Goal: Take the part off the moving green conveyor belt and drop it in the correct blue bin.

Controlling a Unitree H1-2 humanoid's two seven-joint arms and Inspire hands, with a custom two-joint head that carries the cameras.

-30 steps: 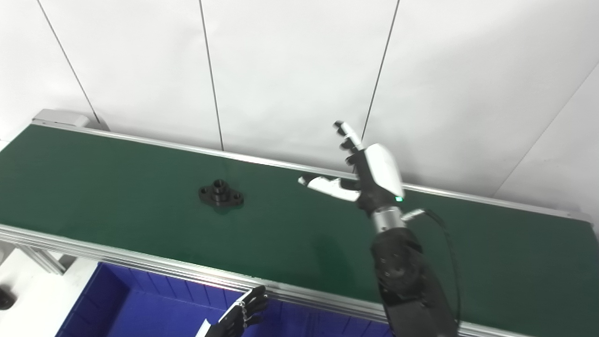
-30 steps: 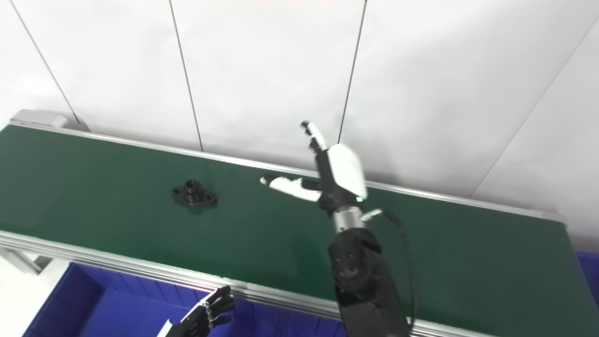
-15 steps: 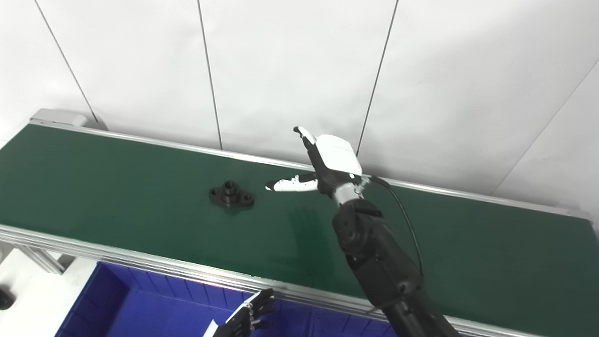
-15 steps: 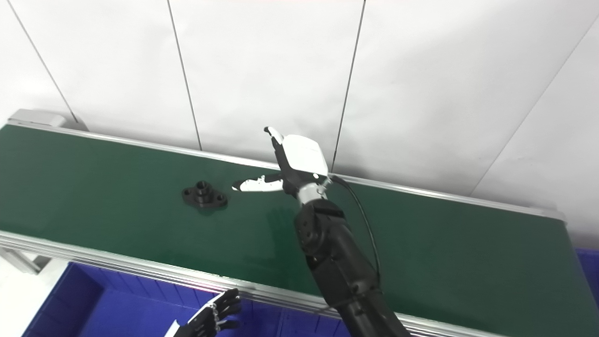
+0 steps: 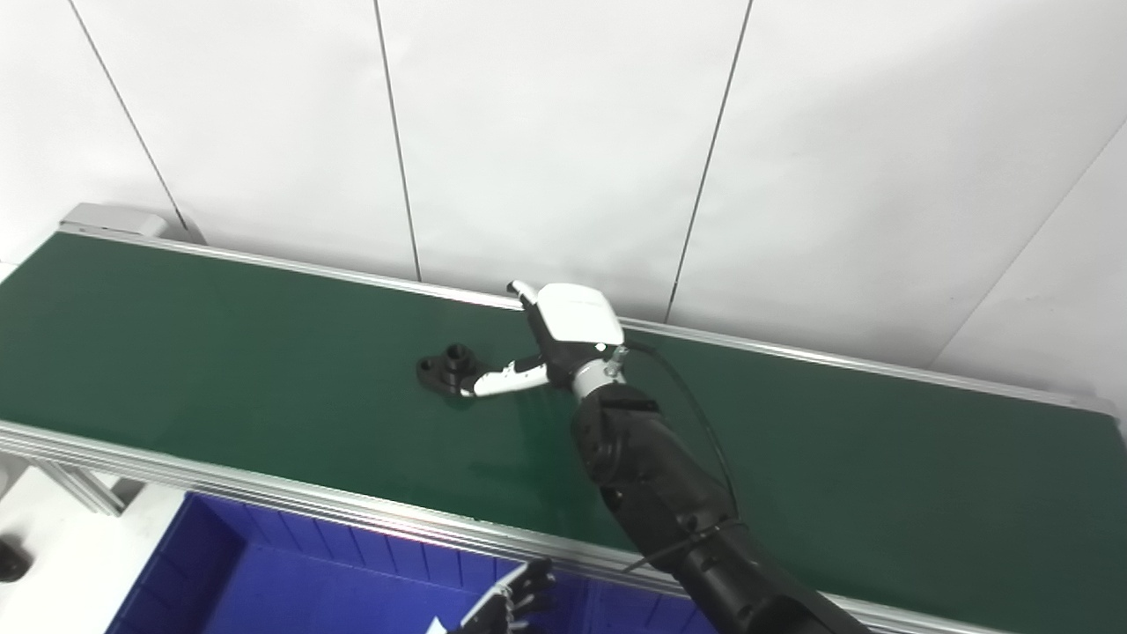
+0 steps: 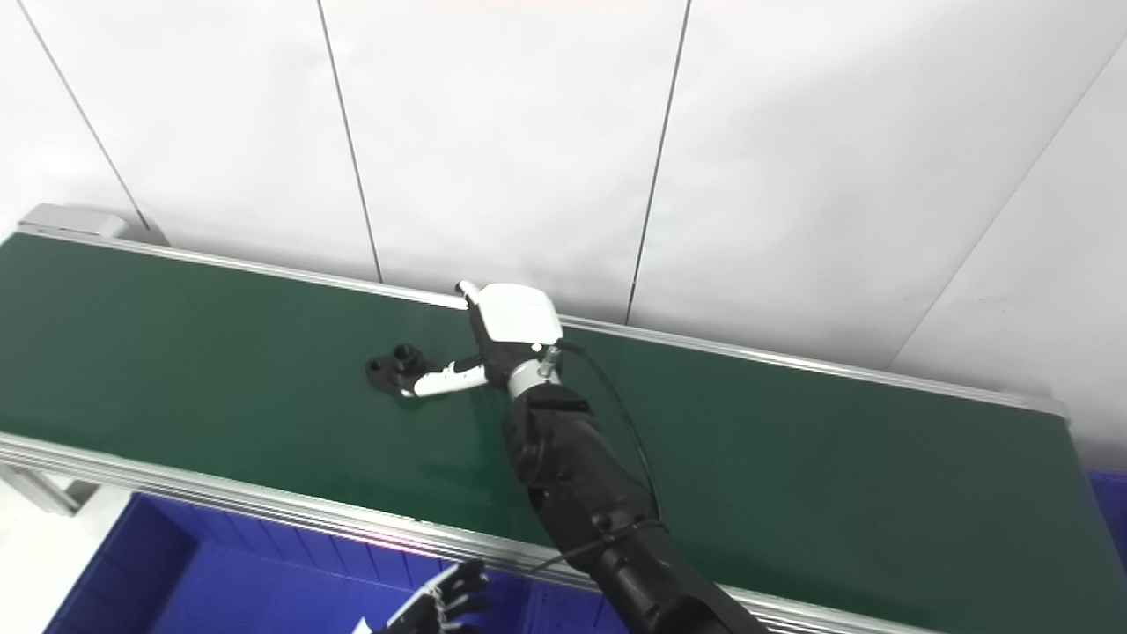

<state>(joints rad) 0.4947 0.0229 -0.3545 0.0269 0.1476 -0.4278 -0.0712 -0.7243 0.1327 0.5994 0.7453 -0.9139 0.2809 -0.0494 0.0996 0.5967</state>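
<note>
The right hand, white-backed with black fingers, reaches low over the dark green conveyor belt with its fingers spread and nothing in its grasp. Its white thumb tip lies just beside, perhaps touching, the black flanged metal part with a raised centre boss, which rests on the belt to the left of the hand. The left hand, black, shows only its spread fingertips at the bottom edge, over the blue plastic bin below the belt's aluminium rail.

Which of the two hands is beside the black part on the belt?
The right hand, low over the green belt, thumb at the black part. The left hand is over the blue bin.
</note>
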